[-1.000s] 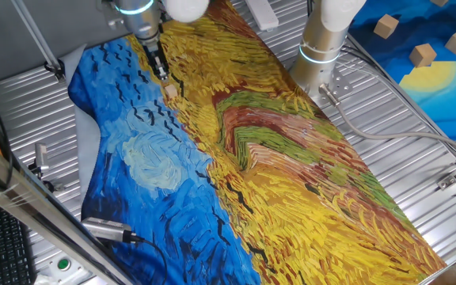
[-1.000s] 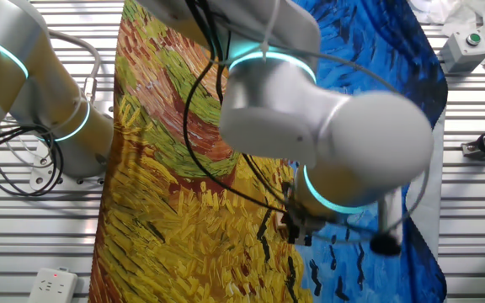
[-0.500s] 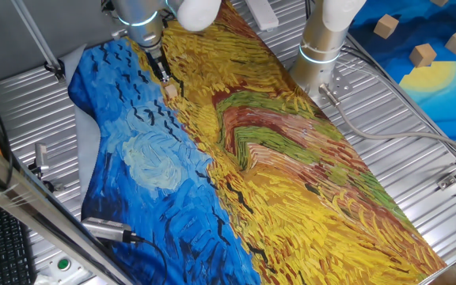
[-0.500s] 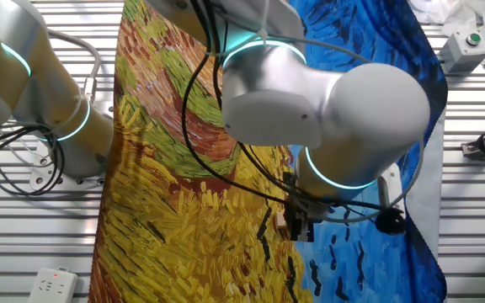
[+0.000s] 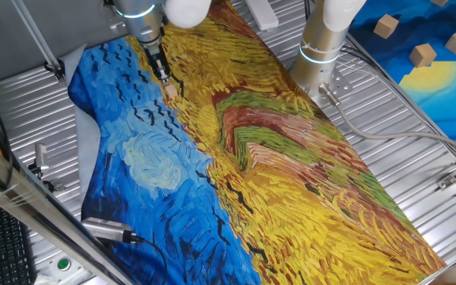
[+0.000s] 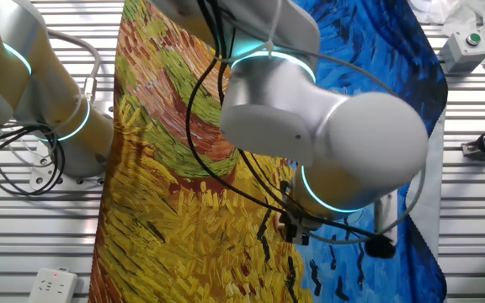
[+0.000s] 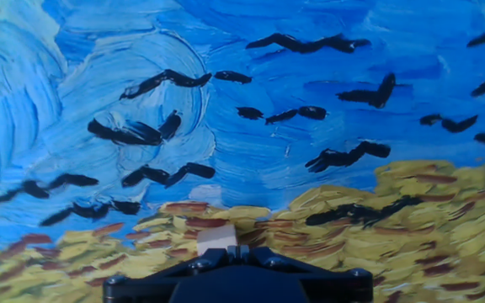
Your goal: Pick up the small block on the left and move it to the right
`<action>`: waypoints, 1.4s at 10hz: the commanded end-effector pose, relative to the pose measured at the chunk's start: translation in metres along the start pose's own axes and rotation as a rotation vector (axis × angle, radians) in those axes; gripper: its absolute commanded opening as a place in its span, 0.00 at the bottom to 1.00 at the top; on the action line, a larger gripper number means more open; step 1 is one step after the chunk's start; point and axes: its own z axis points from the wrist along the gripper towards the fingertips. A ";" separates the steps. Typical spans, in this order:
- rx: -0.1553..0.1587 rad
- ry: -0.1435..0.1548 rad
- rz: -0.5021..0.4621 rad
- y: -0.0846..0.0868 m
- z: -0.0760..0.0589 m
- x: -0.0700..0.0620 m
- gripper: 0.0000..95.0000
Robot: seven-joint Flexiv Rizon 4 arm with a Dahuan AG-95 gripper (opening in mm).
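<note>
The small block (image 5: 169,91) is a tiny pale-tan cube on the painted cloth (image 5: 275,174), where the blue sky meets the yellow field, at the far left. My gripper (image 5: 163,74) hangs just above and behind it, its dark fingers pointing down. In the hand view the small block (image 7: 216,238) lies right in front of the gripper (image 7: 236,251), a little left of the tips. The two fingertips are pressed together with nothing between them. In the other fixed view the block shows in part, just left of the gripper.
A second arm's base (image 5: 321,47) stands at the cloth's far edge. Larger tan blocks (image 5: 423,54) lie on a blue and yellow sheet at the back right. A metal probe with a cable (image 5: 109,229) lies at the cloth's near left corner. A button box (image 6: 466,46) sits on the slatted table.
The arm's elbow swung one way and back, while the fingertips stayed almost in place above the block. The block has not moved.
</note>
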 end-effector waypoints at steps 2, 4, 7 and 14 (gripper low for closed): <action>-0.002 0.001 0.013 0.006 0.002 0.005 0.00; 0.002 0.002 0.015 0.009 0.004 0.009 0.00; 0.016 -0.001 0.002 0.007 0.005 0.010 0.00; 0.044 -0.027 -0.015 0.006 0.014 0.010 0.00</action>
